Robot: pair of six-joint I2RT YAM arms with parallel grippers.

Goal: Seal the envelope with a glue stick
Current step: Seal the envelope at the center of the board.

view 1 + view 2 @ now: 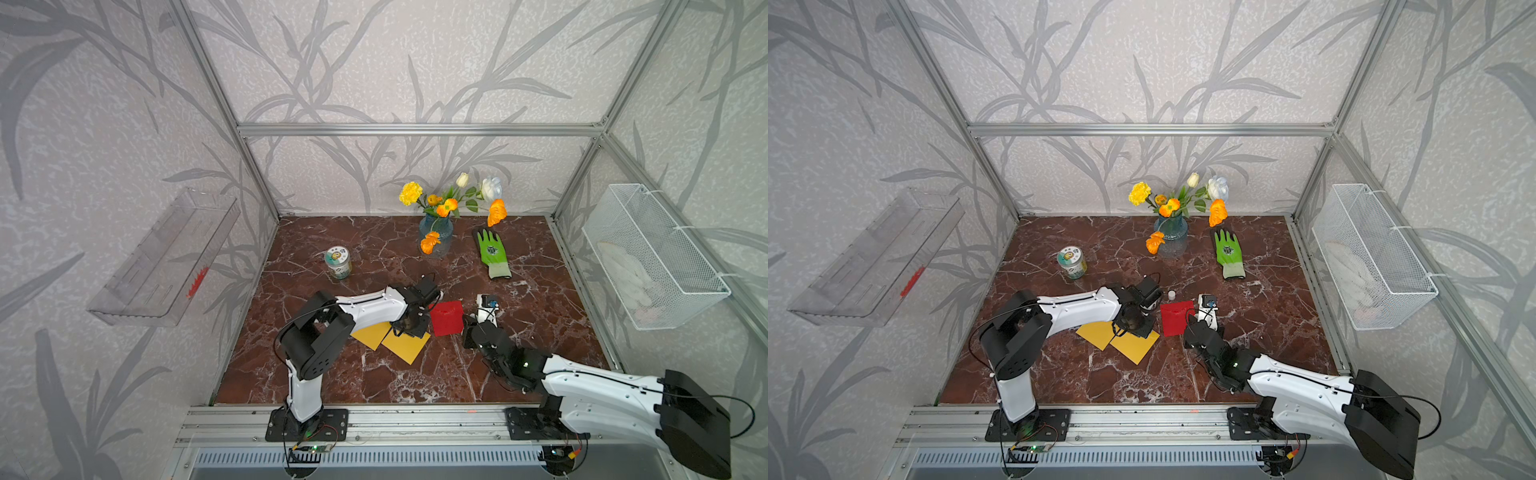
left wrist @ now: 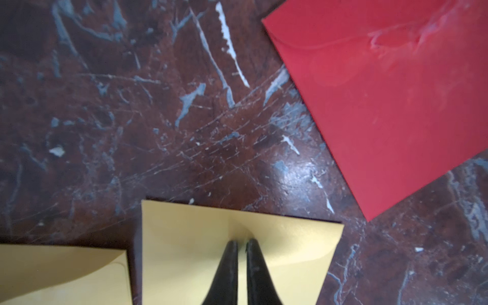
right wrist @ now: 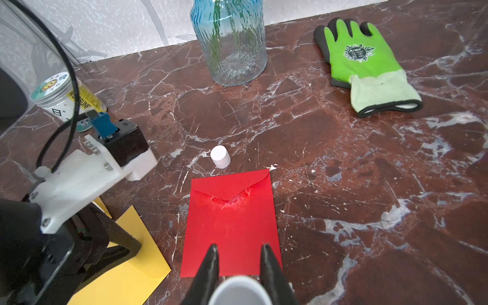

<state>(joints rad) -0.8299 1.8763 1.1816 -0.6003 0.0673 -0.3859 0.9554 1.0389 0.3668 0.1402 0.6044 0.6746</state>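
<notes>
Gripping the glue stick [image 3: 239,290], the right pincer [image 3: 239,247] is closed tight on the white tube. Only the tube's round white end shows between the two black fingers. The pincer hangs over the near short edge of the red envelope [image 3: 232,224]. That envelope lies flat on the brown marble table [image 3: 343,158]. Its flap is folded down, and shiny, messy smears sit around the tip of the flap. Just past the far edge of the red envelope, the white cap [image 3: 220,157] stands alone on the table, close to the envelope but not touching it.

The left pincer [image 2: 241,241] points down at a yellow envelope [image 2: 184,237]. Its fingers are almost together, with only a thin slit between them and nothing in it. The tips seem to touch the paper, near the point of its flap. A second yellow envelope [image 2: 60,272] lies just beside that one, and the red envelope is near them with a strip of bare table between.

Farther back stands a blue glass vase [image 3: 229,45] with yellow, orange and white flowers [image 1: 449,203]. A green glove [image 3: 361,60] lies flat to one side of it. A small jar [image 3: 58,92] with a picture on its lid stands on the other side. A white wire basket [image 1: 652,257] hangs on one wall and a clear plastic tray [image 1: 166,257] on the other.
</notes>
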